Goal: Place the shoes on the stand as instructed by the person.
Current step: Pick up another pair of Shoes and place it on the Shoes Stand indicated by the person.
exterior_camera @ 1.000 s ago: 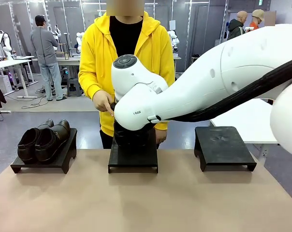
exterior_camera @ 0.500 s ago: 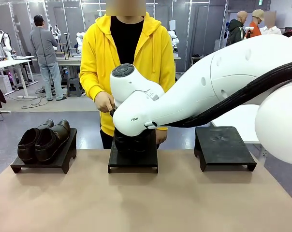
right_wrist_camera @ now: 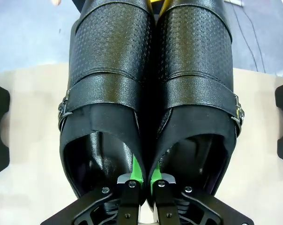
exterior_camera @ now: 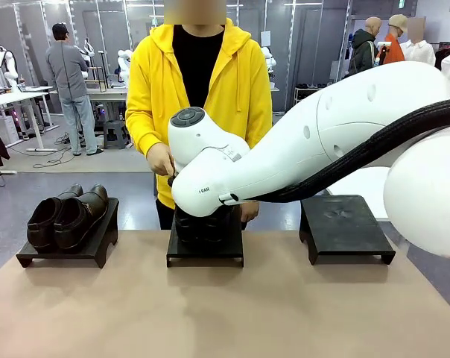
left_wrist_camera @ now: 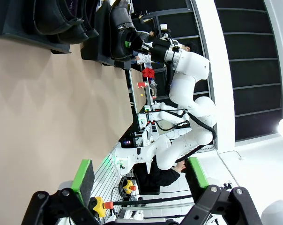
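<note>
Landmark: middle stand (exterior_camera: 205, 252) on worktop (exterior_camera: 210, 313). Our right hand (right_wrist_camera: 143, 183) was clamped on touching inner walls of textured pair (right_wrist_camera: 148, 70), one finger inside each shoe, pair at middle stand. Leather looked stiff, light enough; pinching the two collars together was a sound hold, though pair could pivot. Right arm reached across from right, wrist over stand, fingers pointing down. Left hand (left_wrist_camera: 137, 180) idle, fingers spread apart, well back from stand. Other pair (exterior_camera: 65, 215) sat on stand to left. Person's hand (exterior_camera: 160, 158) just behind.
</note>
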Motion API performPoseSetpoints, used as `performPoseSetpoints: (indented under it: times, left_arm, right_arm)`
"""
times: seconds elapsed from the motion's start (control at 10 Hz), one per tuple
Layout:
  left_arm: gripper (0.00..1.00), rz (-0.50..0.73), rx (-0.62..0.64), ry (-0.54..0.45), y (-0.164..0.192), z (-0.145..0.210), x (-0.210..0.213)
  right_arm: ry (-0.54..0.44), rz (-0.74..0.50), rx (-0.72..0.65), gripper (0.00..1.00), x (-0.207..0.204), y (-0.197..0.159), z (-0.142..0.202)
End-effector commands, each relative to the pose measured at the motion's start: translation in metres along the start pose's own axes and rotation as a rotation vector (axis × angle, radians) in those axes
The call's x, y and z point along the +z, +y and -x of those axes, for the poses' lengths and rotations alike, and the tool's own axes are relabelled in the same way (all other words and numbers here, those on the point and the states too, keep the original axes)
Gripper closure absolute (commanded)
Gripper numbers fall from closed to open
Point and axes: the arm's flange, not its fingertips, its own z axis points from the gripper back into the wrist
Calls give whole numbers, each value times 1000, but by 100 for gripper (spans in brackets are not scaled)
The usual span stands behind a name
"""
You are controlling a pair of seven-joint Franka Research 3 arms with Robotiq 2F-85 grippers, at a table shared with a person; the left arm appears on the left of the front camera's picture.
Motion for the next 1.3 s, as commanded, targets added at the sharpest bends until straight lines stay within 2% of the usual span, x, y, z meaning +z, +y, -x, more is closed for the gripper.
performPoseSetpoints:
  times: [0.0, 0.2, 0.3, 0.5, 0.8, 0.9, 1.2]
  left_arm:
    - [0, -4, 0, 3, -3, 3, -1]
    - [0, -4, 0, 3, -3, 3, -1]
    - [0, -4, 0, 3, -3, 3, -1]
    - [0, -4, 0, 3, -3, 3, -1]
    - [0, -4, 0, 3, -3, 3, -1]
    - [0, -4, 0, 3, -3, 3, -1]
    - [0, -4, 0, 3, -3, 3, -1]
  right_arm:
    - [-23, -7, -7, 93, 3, 3, -8]
    - [-9, -11, -6, 93, 2, 3, -11]
    - [-3, -13, -14, 84, 0, 2, -13]
    - [4, -17, -19, 58, 0, -1, -14]
    - [12, -21, -2, 5, 3, -5, -13]
    - [9, -27, -6, 0, 6, -8, -11]
    - [16, -54, 4, 0, 20, -15, -2]
